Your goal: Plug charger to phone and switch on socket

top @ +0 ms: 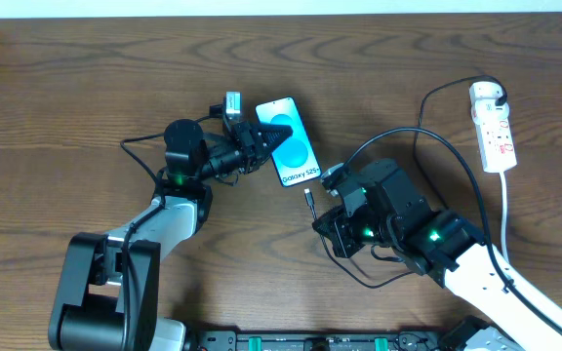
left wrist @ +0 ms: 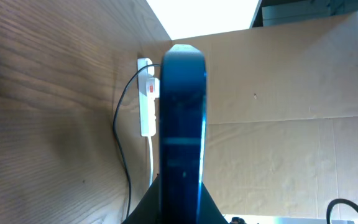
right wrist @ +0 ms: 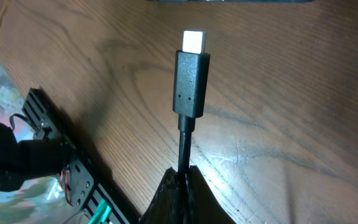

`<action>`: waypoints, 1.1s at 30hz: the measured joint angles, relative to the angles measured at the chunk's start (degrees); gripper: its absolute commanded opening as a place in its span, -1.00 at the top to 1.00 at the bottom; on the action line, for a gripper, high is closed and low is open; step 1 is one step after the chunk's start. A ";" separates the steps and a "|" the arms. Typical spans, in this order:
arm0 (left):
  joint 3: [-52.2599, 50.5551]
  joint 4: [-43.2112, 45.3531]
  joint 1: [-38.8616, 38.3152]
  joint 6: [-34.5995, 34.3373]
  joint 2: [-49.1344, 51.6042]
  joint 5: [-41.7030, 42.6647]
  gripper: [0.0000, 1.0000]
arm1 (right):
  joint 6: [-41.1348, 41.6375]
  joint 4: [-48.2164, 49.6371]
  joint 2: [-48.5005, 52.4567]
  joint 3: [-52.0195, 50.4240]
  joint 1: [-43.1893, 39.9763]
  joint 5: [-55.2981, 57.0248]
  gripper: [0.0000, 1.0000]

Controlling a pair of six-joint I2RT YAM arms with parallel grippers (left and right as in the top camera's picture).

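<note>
The phone [top: 293, 146], its blue screen lit, is held up above mid-table with my left gripper [top: 267, 137] shut on its left end. The left wrist view shows it edge-on as a dark blue slab [left wrist: 182, 118] between the jaws. My right gripper [top: 315, 213] is shut on the charger's black cable [top: 427, 107], just below the phone's lower end. The connector tip [right wrist: 191, 78] sticks up from the jaws, its metal end bare. The cable runs back to a white plug adapter [top: 487, 94] seated in the socket [top: 496, 132] at far right, also visible as a white strip [left wrist: 146, 99].
A white cord [top: 505, 210] trails from the socket toward the front. A cardboard wall [left wrist: 278, 112] stands beyond the table. A black rail [right wrist: 61, 165] with wiring lines the table's front edge [top: 310, 341].
</note>
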 measured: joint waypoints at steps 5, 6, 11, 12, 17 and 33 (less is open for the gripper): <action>0.00 1.07 0.02 0.00 0.00 0.15 0.85 | 1.20 1.29 0.00 0.00 0.00 -3.10 0.98; 0.00 2.08 0.02 0.00 0.00 0.44 0.86 | 1.27 1.53 0.02 0.00 0.00 -4.02 0.98; 0.00 5.33 0.02 -0.02 0.00 1.68 0.85 | 1.53 1.84 0.04 0.00 0.00 -6.47 0.98; 0.00 5.31 0.02 -0.02 0.00 1.84 0.85 | 1.68 1.86 0.09 0.00 0.00 -6.69 0.98; 0.00 5.35 0.02 -0.02 0.00 2.69 0.86 | 2.67 1.81 0.22 0.00 0.00 -6.27 0.98; 0.00 5.35 0.02 -0.02 0.00 3.93 0.86 | 6.32 1.81 0.24 0.00 0.00 -4.26 0.98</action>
